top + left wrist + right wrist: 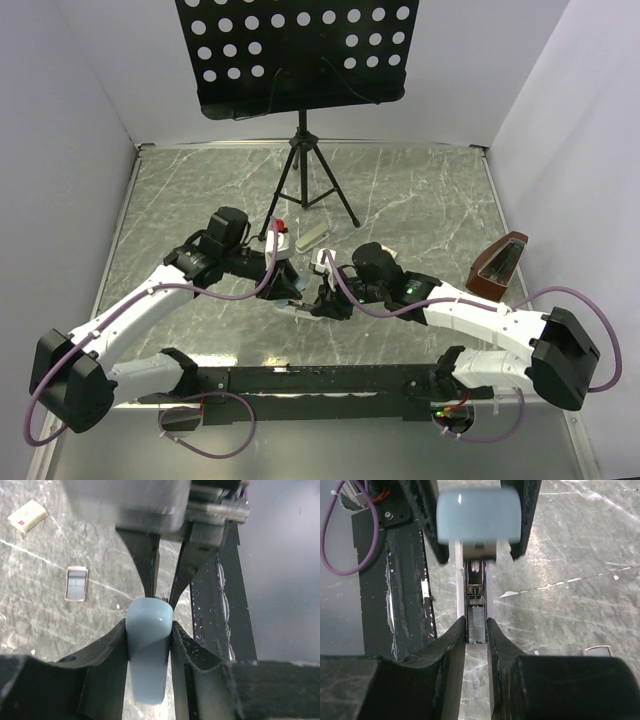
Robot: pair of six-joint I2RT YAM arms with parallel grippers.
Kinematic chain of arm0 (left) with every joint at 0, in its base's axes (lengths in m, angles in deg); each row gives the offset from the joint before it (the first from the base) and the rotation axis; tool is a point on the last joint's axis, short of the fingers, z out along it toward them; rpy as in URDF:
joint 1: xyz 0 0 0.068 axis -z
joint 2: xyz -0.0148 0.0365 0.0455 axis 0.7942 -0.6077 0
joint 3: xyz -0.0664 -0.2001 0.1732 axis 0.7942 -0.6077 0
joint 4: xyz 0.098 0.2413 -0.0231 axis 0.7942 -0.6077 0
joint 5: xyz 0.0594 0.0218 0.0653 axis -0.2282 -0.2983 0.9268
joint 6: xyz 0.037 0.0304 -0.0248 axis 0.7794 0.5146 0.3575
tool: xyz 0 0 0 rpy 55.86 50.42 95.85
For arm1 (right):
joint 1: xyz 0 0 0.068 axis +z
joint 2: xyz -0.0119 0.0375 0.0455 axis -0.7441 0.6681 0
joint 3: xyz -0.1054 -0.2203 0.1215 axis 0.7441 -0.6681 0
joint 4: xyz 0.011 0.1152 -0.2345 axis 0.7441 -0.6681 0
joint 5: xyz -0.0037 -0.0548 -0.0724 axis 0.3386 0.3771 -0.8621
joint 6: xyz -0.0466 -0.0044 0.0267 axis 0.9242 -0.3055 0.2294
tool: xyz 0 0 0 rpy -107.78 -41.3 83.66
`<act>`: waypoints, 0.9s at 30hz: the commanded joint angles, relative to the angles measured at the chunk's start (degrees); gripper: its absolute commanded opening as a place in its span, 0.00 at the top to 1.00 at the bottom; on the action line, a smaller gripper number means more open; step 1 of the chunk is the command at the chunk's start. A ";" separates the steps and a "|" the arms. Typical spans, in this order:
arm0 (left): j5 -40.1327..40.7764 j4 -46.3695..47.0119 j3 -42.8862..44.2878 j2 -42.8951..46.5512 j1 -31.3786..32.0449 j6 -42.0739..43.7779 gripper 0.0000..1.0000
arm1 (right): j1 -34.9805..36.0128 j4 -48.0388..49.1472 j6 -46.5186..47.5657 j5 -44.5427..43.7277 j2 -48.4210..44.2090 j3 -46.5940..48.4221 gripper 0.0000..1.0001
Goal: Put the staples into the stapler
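- Top external: left gripper [284, 284] and right gripper [322, 297] meet on the pale blue stapler [296, 296].
- Left wrist: the left fingers are clamped on the stapler's blue top. A closed cardboard staple box [27, 516], its red mark unreadable, lies apart from a grey staple strip [76, 583].
- Right wrist: the right fingers pinch the stapler's metal magazine. The open magazine [475, 592] holds a row of staples [476, 625].

The top view looks down and forward from high at the near side, wide enough to take in the whole table [420, 190]. The left wrist view sits close behind the left pincer [148, 630], looking down along its fingers. The right wrist view, just as close, looks along the right pincer [476, 627] from the opposite side. Both wrist views share the stapler [147, 655], and each shows the other pincer beyond it.
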 commanded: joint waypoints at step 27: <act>2.12 4.17 2.23 -2.01 4.05 -6.91 0.99 | 0.00 16.74 -4.90 -6.00 -6.18 -0.66 0.67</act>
